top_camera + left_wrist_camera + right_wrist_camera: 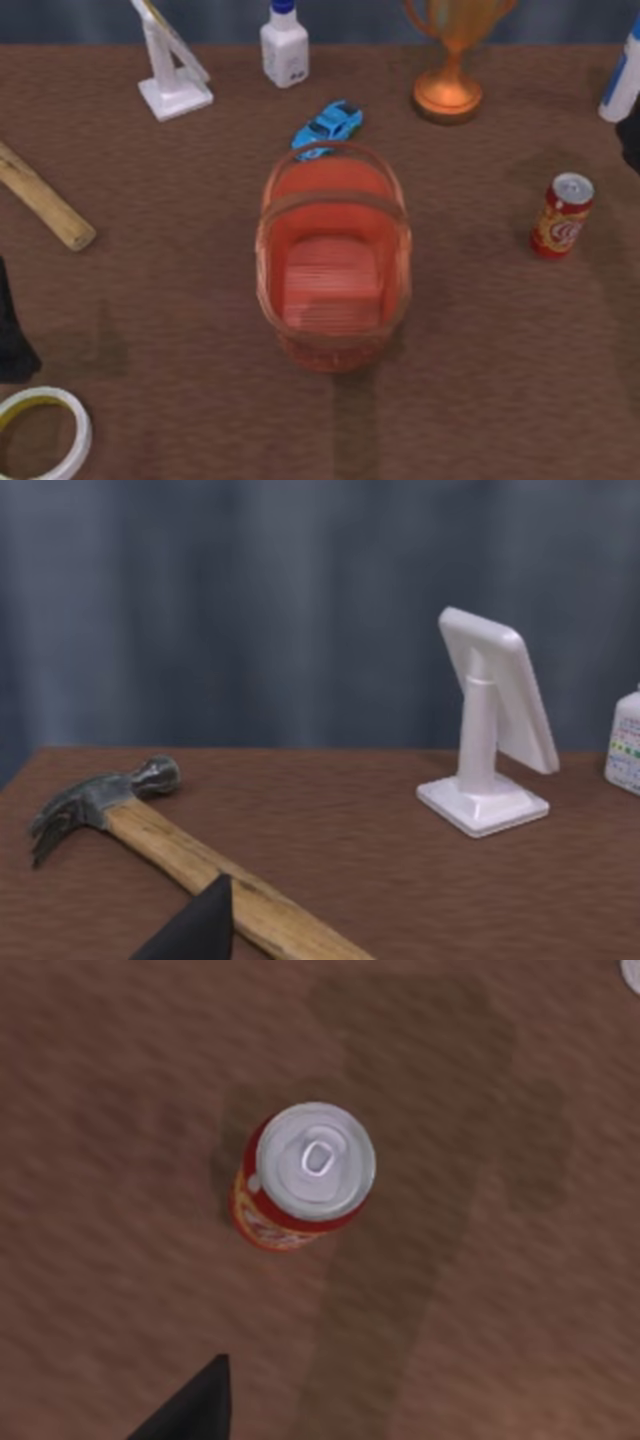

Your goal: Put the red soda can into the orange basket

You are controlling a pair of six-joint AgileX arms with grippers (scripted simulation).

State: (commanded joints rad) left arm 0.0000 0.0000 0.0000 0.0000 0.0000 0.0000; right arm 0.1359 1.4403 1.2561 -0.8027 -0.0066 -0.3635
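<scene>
The red soda can (pixel 562 215) stands upright on the right side of the table, well apart from the orange basket (pixel 268 262) at the centre. The basket is empty, with its handle arched across it. My right gripper (pixel 631 140) hangs at the table's right edge, above and beyond the can. The right wrist view looks down on the can's silver top (pixel 315 1160). One dark fingertip (pixel 205 1405) shows there, with bare table beside it and nothing held. My left gripper (pixel 12 340) is parked at the left edge, and one of its fingertips (pixel 205 925) shows over the hammer handle.
A hammer (pixel 45 205) lies at the left, its head (pixel 100 800) toward the back. Along the back stand a white stand (pixel 172 70), a white blue-capped bottle (pixel 284 45), a trophy cup (pixel 450 60) and another bottle (pixel 622 80). A blue toy car (pixel 328 125) sits behind the basket, and a tape roll (pixel 40 430) lies front left.
</scene>
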